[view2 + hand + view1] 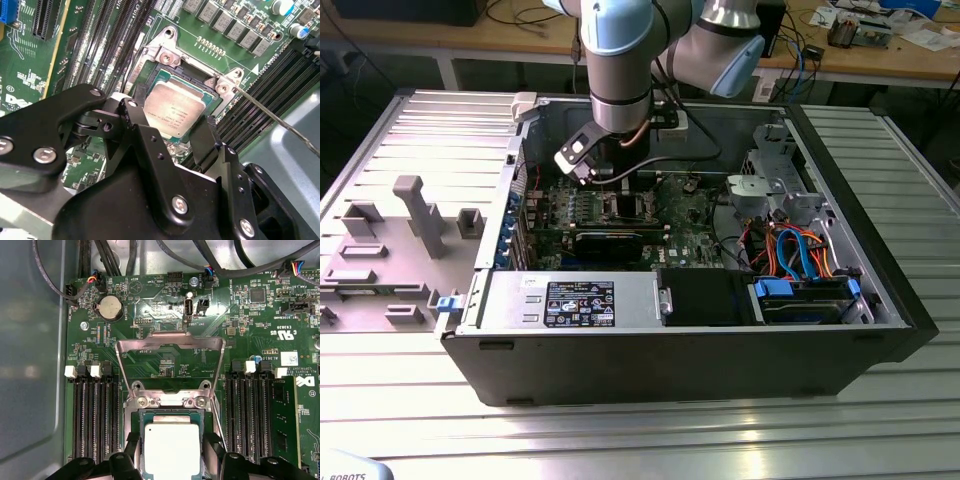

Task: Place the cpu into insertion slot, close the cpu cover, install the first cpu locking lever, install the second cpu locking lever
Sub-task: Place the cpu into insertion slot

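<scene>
One cpu, silver-grey top up, lies flat in the socket on the green motherboard.

- My gripper hangs low, directly over the socket. In both wrist views the chip lies inside the gripper's span, with black gripper parts just beside two opposite edges.
- Grip: I cannot tell whether I am clamped on the chip or have let it go. The contact at its edges is hidden.
- The cpu cover is a thin silver frame, flipped open and laid back over the board. It hinges at the socket edge away from my gripper. Bare board shows through its window, and it does not lie over the chip.
- A thin locking lever runs from a socket corner out across the dark memory slots.
- A coin cell sits on the board beyond the open cover, well apart from the socket.

Exterior view:
- My arm reaches down into an open computer case lying on the ribbed metal desk. My gripper is over the middle of the board.
- A power supply lies along the near wall.
- Blue and orange cables are bunched toward the exterior view's right.
- Grey fixtures stand on the desk at the exterior view's left, well apart from the case opening.
</scene>
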Robot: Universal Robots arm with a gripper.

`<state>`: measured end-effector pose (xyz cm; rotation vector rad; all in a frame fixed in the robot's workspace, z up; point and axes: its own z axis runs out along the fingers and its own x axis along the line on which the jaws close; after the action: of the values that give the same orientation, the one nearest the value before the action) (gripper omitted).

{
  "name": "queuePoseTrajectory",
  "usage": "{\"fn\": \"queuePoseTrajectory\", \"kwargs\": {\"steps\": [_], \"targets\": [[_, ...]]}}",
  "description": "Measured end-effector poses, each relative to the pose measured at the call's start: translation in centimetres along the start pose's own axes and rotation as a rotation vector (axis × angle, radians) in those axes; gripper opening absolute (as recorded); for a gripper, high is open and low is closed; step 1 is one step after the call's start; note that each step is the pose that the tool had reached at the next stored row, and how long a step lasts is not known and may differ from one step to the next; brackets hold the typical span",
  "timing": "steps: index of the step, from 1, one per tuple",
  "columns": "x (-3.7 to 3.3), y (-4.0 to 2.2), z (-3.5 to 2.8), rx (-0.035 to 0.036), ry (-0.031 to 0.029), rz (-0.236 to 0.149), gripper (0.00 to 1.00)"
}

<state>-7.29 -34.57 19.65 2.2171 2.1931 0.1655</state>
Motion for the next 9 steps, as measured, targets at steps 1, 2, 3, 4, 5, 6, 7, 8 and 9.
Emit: {"fn": "queuePoseTrajectory", "kwargs": {"steps": [1, 2, 3, 4, 5, 6, 7, 8, 9], "targets": [[0.0, 0.0, 0.0, 0.0, 0.0, 0.0, 0.61], [0.0, 0.0, -0.01, 0.0, 0.0001, 0.0, 0.61], [0.01, 0.01, -0.18, 0.0, 0.0001, 0.0, 0.61], [0.03, 0.03, -0.41, 0.0007, 0.0, 0.0, 0.61], [0.04, 0.05, -0.6, 0.0011, 0.0, 0.0, 0.61], [0.05, 0.06, -0.77, 0.0016, 0.0, 0.0, 0.61], [0.06, 0.08, -0.92, 0.0022, 0.0, 0.0, 0.61], [0.07, 0.1, -1.17, 0.0034, 0.0, 0.0, 0.61], [0.09, 0.12, -1.44, 0.0053, -0.0001, 0.0, 0.61]]}}
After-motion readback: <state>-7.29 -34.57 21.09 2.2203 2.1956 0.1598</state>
